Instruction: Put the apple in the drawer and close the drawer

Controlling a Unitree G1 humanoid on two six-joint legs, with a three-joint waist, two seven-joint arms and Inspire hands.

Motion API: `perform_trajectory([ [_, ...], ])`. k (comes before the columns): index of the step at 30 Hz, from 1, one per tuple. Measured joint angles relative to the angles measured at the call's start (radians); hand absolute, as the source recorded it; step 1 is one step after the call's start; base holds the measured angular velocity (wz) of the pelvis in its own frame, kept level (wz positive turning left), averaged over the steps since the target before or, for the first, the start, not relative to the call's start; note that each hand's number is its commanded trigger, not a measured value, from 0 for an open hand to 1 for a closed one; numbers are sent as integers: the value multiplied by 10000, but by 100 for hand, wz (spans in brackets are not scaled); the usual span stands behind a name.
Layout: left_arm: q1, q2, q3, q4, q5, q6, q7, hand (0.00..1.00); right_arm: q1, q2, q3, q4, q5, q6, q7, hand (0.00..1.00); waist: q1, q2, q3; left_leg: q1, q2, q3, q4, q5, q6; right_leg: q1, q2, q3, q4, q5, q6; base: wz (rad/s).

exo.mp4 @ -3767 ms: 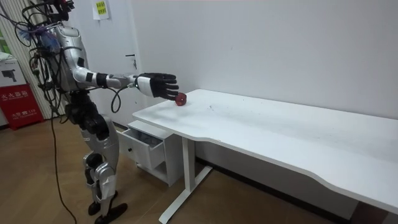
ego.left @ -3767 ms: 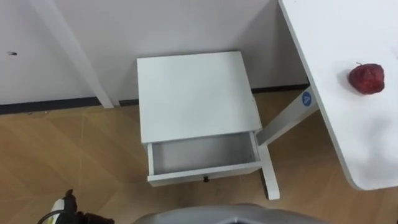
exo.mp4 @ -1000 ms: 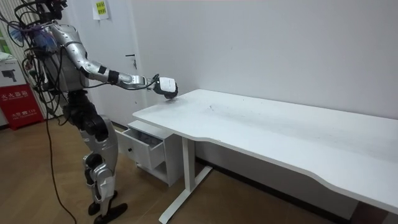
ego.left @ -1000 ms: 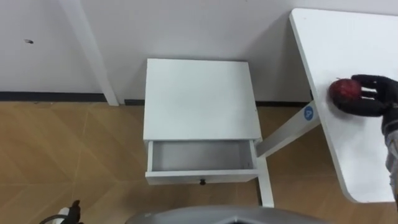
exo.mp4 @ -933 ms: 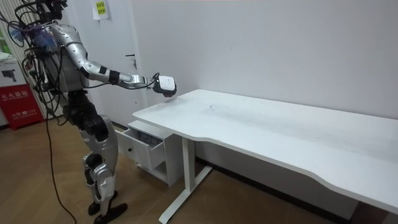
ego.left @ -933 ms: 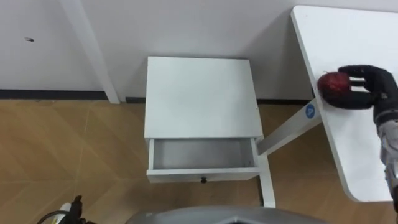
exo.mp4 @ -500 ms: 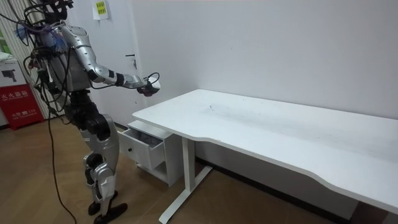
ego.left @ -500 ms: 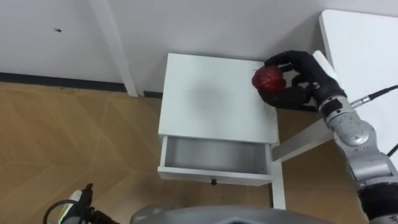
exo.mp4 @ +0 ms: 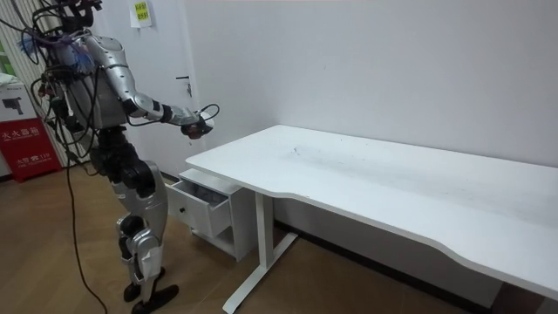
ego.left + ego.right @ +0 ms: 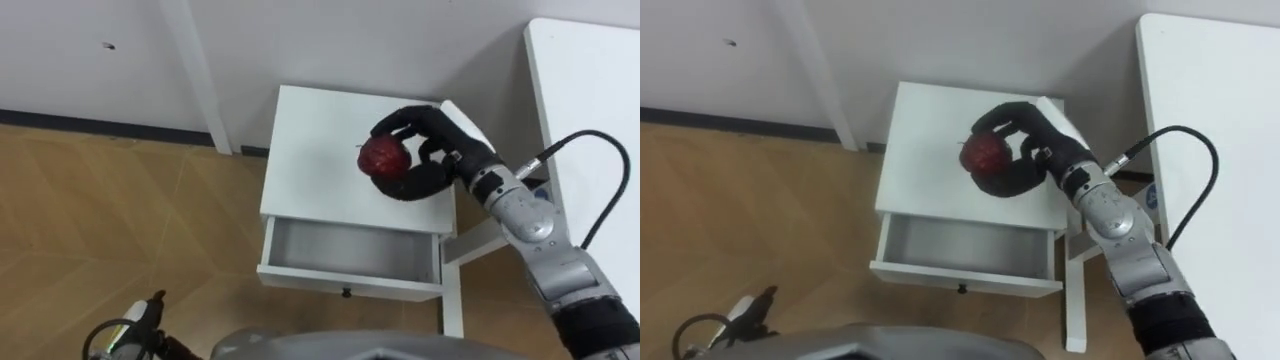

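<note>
My right hand (image 10: 428,160) (image 10: 1025,150) is shut on a dark red apple (image 10: 381,156) (image 10: 983,154) and holds it in the air above the top of the small white cabinet (image 10: 320,140) (image 10: 930,130). The cabinet's drawer (image 10: 350,252) (image 10: 965,250) stands pulled open below, its grey inside bare, a small dark knob on its front. In the room view I stand beside the cabinet (image 9: 202,202) with the right arm stretched out and the apple (image 9: 193,129) in the hand. My left hand (image 10: 135,325) (image 10: 745,310) hangs low at the bottom left, fingers open.
A white desk (image 10: 590,90) (image 9: 366,179) stands to my right, its leg (image 10: 480,235) right beside the cabinet. A white wall and a white upright strip (image 10: 195,70) lie behind the cabinet. Wooden floor (image 10: 120,230) stretches to the left.
My right hand has carried the apple leftwards off the desk and now holds it over the cabinet's top. The view has also swung to the left.
</note>
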Motion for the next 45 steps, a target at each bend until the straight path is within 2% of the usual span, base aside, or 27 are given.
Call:
perform_trajectory([
  [7,-66,-29,-236,23,-57,50,-101,0,379,12,232,284,-693,357,266,100,7,-79,-11,-146,-49,-197,28,2,5,-120,-19,36,1,1,0,8],
  [12,-95,-53,-241,21,-55,259,-99,0,380,34,232,1067,-1074,540,360,100,-27,52,45,-173,-69,-241,28,4,7,-117,-33,45,-2,0,1,1],
  [15,-106,-61,-329,20,-36,299,-99,0,379,44,232,1370,-1294,691,443,100,-6,111,36,-195,-68,-250,25,4,7,-129,-31,52,-3,-2,2,0],
  [21,-125,-69,-393,21,-27,291,-89,0,400,64,259,1830,-1308,701,460,99,2,118,35,-213,-70,-277,28,4,6,-129,-26,46,-7,-2,2,0],
  [22,-151,-69,-392,21,-35,291,-87,0,403,99,284,1945,-1308,700,460,59,1,111,31,-215,-73,-277,28,4,6,-129,-27,38,-7,-2,2,0],
  [23,-162,-69,-392,22,-36,291,-83,0,404,169,283,2103,-1309,701,460,0,0,94,19,-216,-73,-277,28,4,6,-129,-27,38,-5,-2,2,0],
  [32,-167,-73,-402,40,-45,288,-83,0,558,287,285,2143,-1311,706,460,0,2,21,-29,-220,-79,-281,34,4,7,-134,-29,33,-3,-2,2,0],
  [40,-176,-74,-401,38,-67,258,-84,0,558,289,286,2143,-1310,645,435,0,2,12,-26,-222,-79,-284,33,4,7,-134,-30,29,-2,-2,2,0],
  [45,-184,-74,-401,37,-62,122,-82,0,558,288,286,2156,-1309,645,429,0,13,-22,-18,-225,-79,-283,32,4,8,-134,-30,30,-3,-2,2,0],
])
